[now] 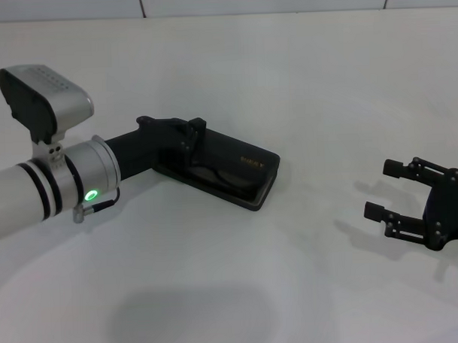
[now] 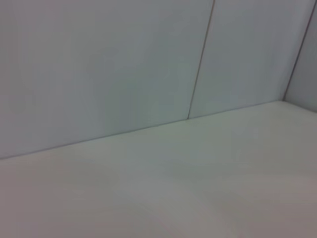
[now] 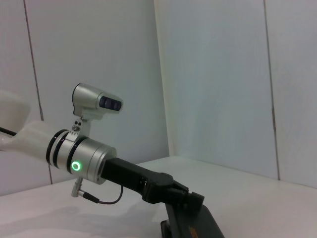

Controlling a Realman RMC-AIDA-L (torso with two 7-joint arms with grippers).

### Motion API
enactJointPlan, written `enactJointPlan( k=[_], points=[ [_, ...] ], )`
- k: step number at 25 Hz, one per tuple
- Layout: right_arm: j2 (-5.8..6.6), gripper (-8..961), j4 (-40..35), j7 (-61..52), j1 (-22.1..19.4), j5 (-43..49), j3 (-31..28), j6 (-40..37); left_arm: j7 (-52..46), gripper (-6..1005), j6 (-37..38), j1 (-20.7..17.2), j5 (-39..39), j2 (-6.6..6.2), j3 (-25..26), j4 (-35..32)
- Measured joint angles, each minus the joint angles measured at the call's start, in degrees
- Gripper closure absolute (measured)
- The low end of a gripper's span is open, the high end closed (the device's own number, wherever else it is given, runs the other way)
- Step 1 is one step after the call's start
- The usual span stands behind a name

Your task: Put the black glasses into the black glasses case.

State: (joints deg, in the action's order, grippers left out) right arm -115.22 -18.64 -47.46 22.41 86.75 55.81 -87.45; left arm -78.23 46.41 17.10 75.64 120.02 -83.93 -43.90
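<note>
At frame centre the black glasses case lies with the black glasses seemingly inside. The left gripper holds its lid; fingers nearly closed. Press evenly near the hinge-opposite edge. The right gripper waits spread, lower right.

left gripper on glasses case; right gripper well apart.

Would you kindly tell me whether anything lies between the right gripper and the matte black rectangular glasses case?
Nothing visible does. The right gripper is open at the right, and only bare white table separates it from the matte black rectangular glasses case. The left gripper is at the case's opposite end.
</note>
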Motion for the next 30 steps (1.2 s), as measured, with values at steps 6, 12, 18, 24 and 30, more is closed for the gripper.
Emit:
enactJointPlan(
  k=[6, 12, 18, 24, 30],
  points=[
    [0.0, 185, 0.0, 0.0, 0.0, 0.0, 0.1, 0.0, 6.3, 934, 1.5, 0.1, -4.9, 0.04, 0.0, 3.0],
    [0.0, 184, 0.0, 0.0, 0.0, 0.2, 0.1, 0.0, 12.9, 933, 3.6, 0.1, -10.2, 0.09, 0.0, 6.5],
    [-0.06, 184, 0.0, 0.0, -0.1, 0.3, 0.2, -0.1, 18.0, 932, 5.5, 0.8, -14.2, 0.06, 0.2, 10.0],
    [-0.08, 184, 0.0, 0.0, -0.1, 0.4, 0.3, -0.1, 21.6, 931, 6.6, 1.0, -16.5, 0.1, 0.3, 12.3],
    [-0.09, 185, 0.0, 0.0, -0.1, 0.4, 0.4, -0.2, 23.4, 930, 6.8, 1.8, -17.8, 0.2, 0.3, 14.4]
  ],
)
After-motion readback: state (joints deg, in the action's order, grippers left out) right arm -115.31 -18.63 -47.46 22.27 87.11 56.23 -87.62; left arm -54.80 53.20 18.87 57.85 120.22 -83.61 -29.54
